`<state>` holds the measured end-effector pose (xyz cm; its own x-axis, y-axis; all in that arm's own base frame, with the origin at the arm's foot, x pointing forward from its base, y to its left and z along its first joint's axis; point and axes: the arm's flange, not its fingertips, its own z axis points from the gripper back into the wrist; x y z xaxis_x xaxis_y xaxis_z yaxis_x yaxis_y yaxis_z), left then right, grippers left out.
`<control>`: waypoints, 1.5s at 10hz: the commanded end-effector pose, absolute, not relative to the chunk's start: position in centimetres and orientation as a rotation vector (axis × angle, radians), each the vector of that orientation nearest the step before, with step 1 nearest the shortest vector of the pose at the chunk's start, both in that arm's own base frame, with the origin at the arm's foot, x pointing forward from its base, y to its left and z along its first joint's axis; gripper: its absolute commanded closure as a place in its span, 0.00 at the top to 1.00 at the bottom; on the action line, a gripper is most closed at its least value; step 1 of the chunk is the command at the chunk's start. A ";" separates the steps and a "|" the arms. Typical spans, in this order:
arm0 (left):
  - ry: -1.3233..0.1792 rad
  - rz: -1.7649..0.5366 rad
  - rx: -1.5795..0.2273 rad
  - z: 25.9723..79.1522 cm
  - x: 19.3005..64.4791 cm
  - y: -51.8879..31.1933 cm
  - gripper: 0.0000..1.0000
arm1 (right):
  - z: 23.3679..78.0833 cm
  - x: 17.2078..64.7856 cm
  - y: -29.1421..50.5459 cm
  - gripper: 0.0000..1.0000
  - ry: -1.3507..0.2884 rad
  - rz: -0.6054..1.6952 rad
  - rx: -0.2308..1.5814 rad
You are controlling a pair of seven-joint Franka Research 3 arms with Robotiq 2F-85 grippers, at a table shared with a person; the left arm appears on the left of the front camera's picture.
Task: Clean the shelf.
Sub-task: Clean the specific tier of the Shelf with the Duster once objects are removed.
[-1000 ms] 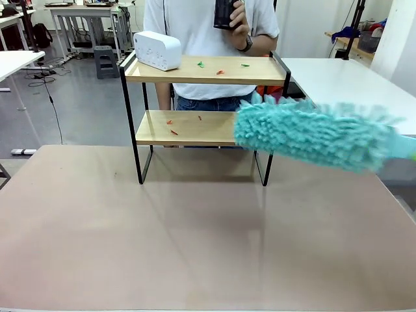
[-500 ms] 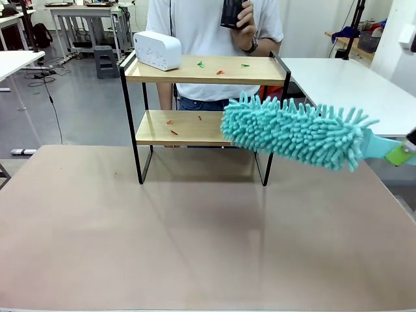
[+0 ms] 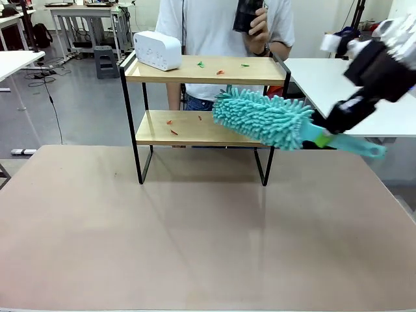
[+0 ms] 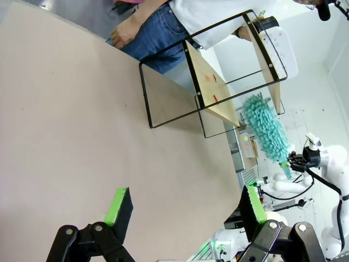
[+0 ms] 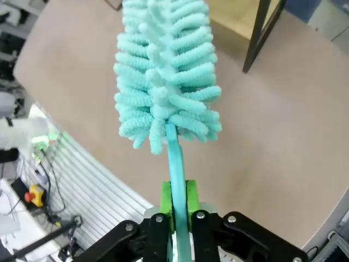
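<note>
The shelf stands at the table's far side, with small red and green scraps on its two wooden boards. My right gripper comes in from the right, shut on the handle of a teal fluffy duster. The duster's head lies across the shelf's right end, between the boards and just above the lower one. In the right wrist view the green pads clamp the handle, and the duster head points up the picture, left of the shelf's leg. My left gripper hangs open over the table, far from the shelf.
A white box sits on the left end of the top board. A person stands right behind the shelf with a dark object in a raised hand. A white table is at the right. The brown table spreads in front.
The duster has swung left and down toward the shelf, its head now at the lower tier's right end. My right arm has come into view from the right.
</note>
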<state>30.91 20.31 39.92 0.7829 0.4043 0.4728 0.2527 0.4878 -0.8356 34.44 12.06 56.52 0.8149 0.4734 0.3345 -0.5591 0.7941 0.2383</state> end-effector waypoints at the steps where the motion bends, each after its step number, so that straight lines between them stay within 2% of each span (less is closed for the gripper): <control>1: -0.730 0.088 -1.092 39.9 31.0 20.2 1.00 | 56.1 36.6 14.2 0.12 -0.313 0.475 0.319; 6: -0.730 0.088 -1.092 39.9 31.0 20.2 1.00 | 51.7 40.7 18.7 0.12 -0.372 0.374 0.287; 7: -0.730 0.088 -1.092 39.9 31.0 20.2 1.00 | 51.6 41.4 19.0 0.00 -0.379 0.362 0.310; 10: -0.730 0.088 -1.092 39.9 31.0 20.2 1.00 | 50.4 42.9 21.1 0.00 -0.357 0.296 0.329; 12: -0.730 0.088 -1.092 39.9 31.0 20.2 1.00 | 50.1 44.3 22.8 0.00 -0.403 0.240 0.338; 15: -0.730 0.088 -1.092 39.9 31.0 20.2 1.00 | 49.4 45.4 26.4 0.00 -0.371 0.283 0.352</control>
